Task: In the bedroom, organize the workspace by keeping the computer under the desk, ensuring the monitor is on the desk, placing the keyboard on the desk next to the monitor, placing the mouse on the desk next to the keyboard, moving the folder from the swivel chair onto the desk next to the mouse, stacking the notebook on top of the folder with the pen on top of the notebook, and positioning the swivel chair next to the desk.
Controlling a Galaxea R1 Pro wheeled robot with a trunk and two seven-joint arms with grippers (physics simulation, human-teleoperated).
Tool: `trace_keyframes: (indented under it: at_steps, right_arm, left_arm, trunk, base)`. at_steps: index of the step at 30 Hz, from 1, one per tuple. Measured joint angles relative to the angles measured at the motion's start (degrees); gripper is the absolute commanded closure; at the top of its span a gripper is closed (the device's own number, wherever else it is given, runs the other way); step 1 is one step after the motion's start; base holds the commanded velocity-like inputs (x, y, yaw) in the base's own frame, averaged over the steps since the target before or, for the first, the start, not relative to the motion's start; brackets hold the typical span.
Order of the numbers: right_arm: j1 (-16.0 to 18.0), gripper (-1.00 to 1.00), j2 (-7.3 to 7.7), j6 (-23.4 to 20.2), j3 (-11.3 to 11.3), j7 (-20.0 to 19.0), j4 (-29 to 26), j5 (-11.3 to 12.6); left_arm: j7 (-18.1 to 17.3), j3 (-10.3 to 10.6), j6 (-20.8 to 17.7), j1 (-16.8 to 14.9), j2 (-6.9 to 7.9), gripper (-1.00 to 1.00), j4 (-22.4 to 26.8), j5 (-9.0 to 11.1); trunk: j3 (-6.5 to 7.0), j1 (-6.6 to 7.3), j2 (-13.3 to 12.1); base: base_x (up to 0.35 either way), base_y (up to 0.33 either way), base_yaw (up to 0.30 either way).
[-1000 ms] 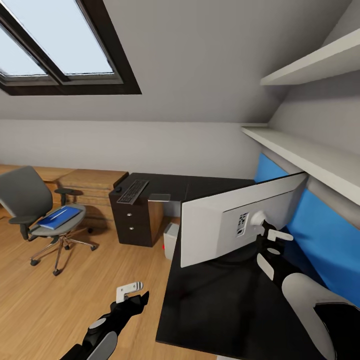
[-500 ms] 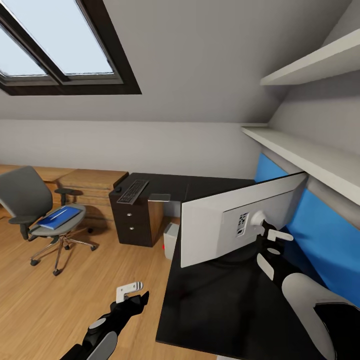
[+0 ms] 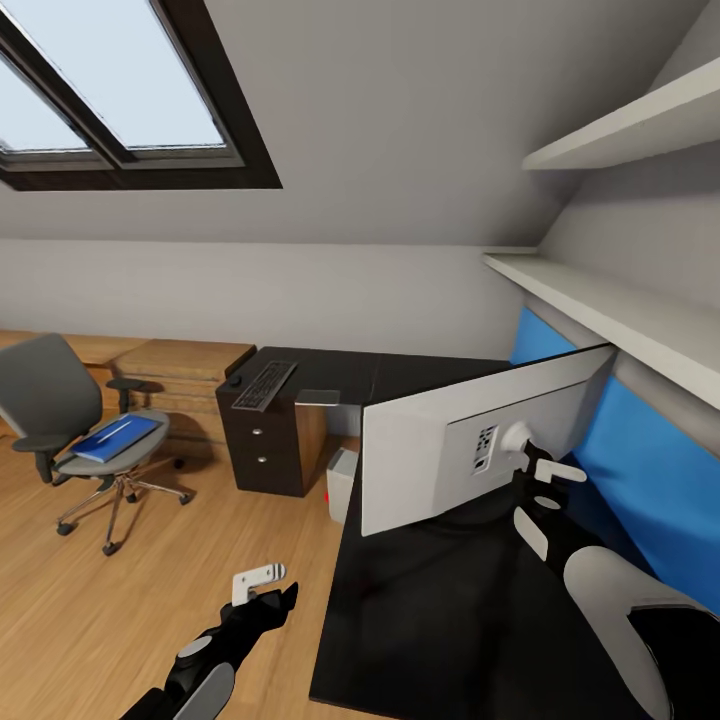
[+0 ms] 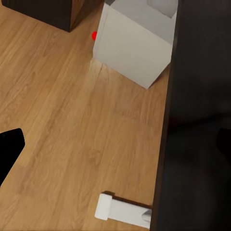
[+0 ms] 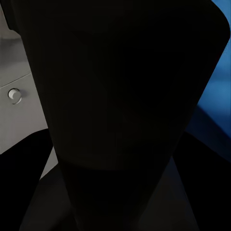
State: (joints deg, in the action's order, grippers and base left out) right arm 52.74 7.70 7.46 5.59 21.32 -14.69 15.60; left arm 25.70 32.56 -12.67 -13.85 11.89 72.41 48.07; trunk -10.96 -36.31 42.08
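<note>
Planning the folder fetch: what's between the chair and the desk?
Head view: bare wood floor, plus the black drawer cabinet farther back, between chair and desk.

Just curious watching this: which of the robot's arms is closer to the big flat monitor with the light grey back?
Right. The right end effector sits at the monitor's rear stand mount; the left end effector hangs over the wooden floor beside the desk.

Monitor (image 3: 440, 455) showed its grey back; screen face hidden. Right gripper (image 3: 535, 480) reached behind the stand mount, jaw state not readable. Computer (image 3: 342, 480) mostly hidden under the desk (image 3: 420, 620) edge. Desk cut off by the head view's bottom edge. Right wrist view dark, contents unresolvable.
</note>
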Motion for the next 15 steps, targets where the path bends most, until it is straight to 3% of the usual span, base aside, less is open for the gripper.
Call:
trace_keyframes:
  at_steps: [6, 11, 15]
  right_arm:
    - [0.0, 1.0, 0.0, 0.0, -0.2, 0.0, 0.0, 0.0]
    - [0.0, 1.0, 0.0, 0.0, -0.1, 0.0, 0.0, 0.0]
    - [0.0, 1.0, 0.0, 0.0, -0.1, 0.0, -0.1, 0.0]
  left_arm:
    - [0.0, 0.0, 0.0, 0.0, 0.0, -1.0, 0.0, 0.0]
    - [0.0, 0.0, 0.0, 0.0, 0.0, -1.0, 0.0, 0.1]
    - [0.0, 0.0, 0.0, 0.0, 0.0, -1.0, 0.0, 0.1]
  trunk:
    - [0.0, 0.0, 0.0]
    - [0.0, 0.03, 0.0]
    - [0.0, 0.0, 0.0]
  base:
    - [0.024, 0.0, 0.0]
    - [0.251, 0.0, 0.0]
    - [0.051, 0.0, 0.0]
